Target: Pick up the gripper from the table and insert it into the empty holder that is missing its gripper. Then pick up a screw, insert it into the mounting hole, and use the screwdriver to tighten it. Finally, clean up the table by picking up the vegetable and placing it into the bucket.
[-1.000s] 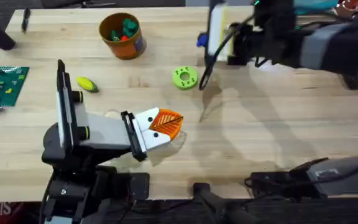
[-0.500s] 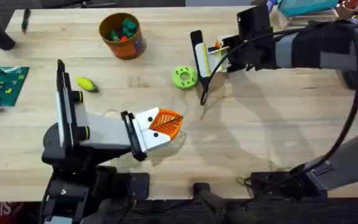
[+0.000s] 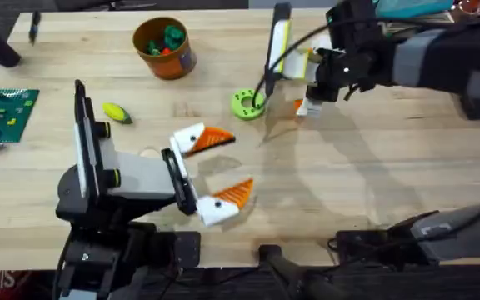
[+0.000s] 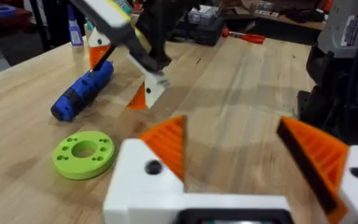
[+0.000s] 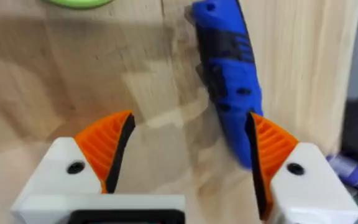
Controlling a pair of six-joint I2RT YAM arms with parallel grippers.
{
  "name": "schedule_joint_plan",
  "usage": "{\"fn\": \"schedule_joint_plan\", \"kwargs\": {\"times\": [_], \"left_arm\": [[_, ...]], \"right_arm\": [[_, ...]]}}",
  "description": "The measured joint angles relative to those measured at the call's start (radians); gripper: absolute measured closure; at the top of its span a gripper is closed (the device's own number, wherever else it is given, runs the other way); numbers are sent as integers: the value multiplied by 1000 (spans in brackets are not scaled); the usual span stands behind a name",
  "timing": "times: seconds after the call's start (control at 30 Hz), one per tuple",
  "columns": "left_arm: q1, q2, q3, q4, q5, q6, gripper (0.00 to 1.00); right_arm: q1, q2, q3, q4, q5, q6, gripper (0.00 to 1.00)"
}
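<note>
Both grippers open over the table [image 3: 373, 183]
Left gripper [image 3: 215, 171] gapes wide, empty; right gripper [image 5: 185, 155] (nothing grasped) straddles the screwdriver [image 5: 229, 74] near the far edge

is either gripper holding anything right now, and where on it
Neither. The left gripper is open and empty. The right gripper is open above the screwdriver, which lies on the table.

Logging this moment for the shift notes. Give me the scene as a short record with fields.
left pincer: open, low over the table, holding nothing
right pincer: open, above the screwdriver
screwdriver: blue, lying flat on the table
green disc: flat on the table, near the screwdriver
vegetable: yellow with a green end, on the table, not yet in the bucket
bucket: upright at the far side, small items inside
</note>
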Motion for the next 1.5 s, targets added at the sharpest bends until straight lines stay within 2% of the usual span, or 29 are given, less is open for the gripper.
{"fn": "schedule_joint_plan", "kwargs": {"times": [0.03, 0.1, 0.13, 0.2, 0.23, 0.27, 0.3, 0.43, 0.57, 0.7, 0.83, 1.0, 1.17, 1.27, 1.4, 1.5], "left_arm": [[0, 0, 0, 0, 0, -2, 43], [0, 0, 0, 0, 0, -3, 16], [0, 0, 0, 3, -7, -2, 15], [0, 0, 0, 8, -35, -24, 16], [0, 0, 0, 12, -59, -52, 15], [0, 0, 7, 6, -149, -154, 15], [0, 0, 23, -30, -181, -181, 15], [0, 3, 151, -351, -332, -253, 16], [0, 76, 364, -618, -489, -293, 15], [0, 253, 630, -844, -639, -304, 15], [0, 486, 831, -987, -756, -310, 15], [0, 739, 989, -1048, -801, -311, 15], [0, 885, 1010, -998, -832, -317, 15], [23, 968, 1010, -1012, -898, -416, 14], [105, 1097, 1010, -1003, -1005, -559, 14], [167, 1203, 1010, -965, -1067, -625, 15]], "right_arm": [[2, -23, 0, -23, 0, 53, 8], [7, -76, 0, -65, -1, 156, 8], [21, -170, 0, -126, -2, 305, 8], [32, -236, 0, -154, -3, 403, 8], [37, -271, 0, -166, -4, 450, 8], [48, -368, 0, -196, -5, 589, 8], [49, -400, 0, -206, -5, 635, 8], [49, -515, 0, -243, -5, 796, 8], [49, -587, 0, -310, -5, 908, 7], [49, -626, 0, -404, -5, 1020, 8], [49, -663, 0, -476, -5, 1135, 8], [49, -716, 13, -629, -22, 1197, 8], [49, -741, 130, -769, -28, 1208, 8], [49, -766, 184, -788, -28, 1194, 8], [49, -795, 196, -792, -28, 1186, 8], [49, -795, 196, -796, -28, 1184, 8]]}}
